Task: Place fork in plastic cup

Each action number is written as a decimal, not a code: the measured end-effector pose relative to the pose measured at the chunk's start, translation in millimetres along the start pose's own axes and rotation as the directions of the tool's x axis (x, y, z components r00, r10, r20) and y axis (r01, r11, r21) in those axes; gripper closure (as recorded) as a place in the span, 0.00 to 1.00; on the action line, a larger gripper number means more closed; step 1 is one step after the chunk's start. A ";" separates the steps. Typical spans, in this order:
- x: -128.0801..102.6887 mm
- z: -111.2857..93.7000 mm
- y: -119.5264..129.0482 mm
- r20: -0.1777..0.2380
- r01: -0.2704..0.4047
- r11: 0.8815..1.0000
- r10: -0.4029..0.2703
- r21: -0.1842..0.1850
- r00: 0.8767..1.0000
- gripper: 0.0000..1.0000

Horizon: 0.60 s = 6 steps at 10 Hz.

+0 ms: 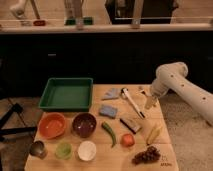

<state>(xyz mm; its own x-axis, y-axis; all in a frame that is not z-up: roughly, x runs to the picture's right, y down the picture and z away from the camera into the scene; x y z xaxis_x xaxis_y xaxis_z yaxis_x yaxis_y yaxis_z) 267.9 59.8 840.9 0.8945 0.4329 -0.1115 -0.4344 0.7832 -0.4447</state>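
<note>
- Since the small, thin, pale silvery fork (142, 91) lies on the wooden surface (112, 159) and not in the small, round, pale green translucent plastic cup (63, 149), I judge that no part of the task is done yet.
- What is left is all of it: grasp the fork, lift it, carry it across and let it go in the cup.
- My claw (149, 103) hangs over the surface's right edge as the view shows it, jaws spread wide with nothing between them.
- The fork lies just beside the claw, a little left of it and further back. I cannot tell whether they touch.
- The long white-and-black-handled utensil (132, 102) lies close by and must not be mistaken for it.
- The cup stands in the front row, well apart from my claw.
</note>
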 end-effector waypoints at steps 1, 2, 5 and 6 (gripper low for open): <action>-3.3 7.9 -3.3 0.011 0.006 1.000 -0.006 0.004 1.000 0.20; -3.3 14.1 -6.3 0.015 0.014 1.000 -0.014 0.005 1.000 0.20; -4.0 28.5 -15.0 0.025 0.031 0.999 -0.031 -0.016 0.999 0.20; -5.2 35.4 -20.1 0.025 0.032 0.999 -0.032 -0.023 0.999 0.20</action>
<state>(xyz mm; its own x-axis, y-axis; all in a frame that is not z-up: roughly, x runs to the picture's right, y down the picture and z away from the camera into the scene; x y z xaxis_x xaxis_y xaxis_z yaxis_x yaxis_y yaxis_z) 268.3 57.6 881.9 0.9050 0.4188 -0.0748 -0.4026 0.7863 -0.4686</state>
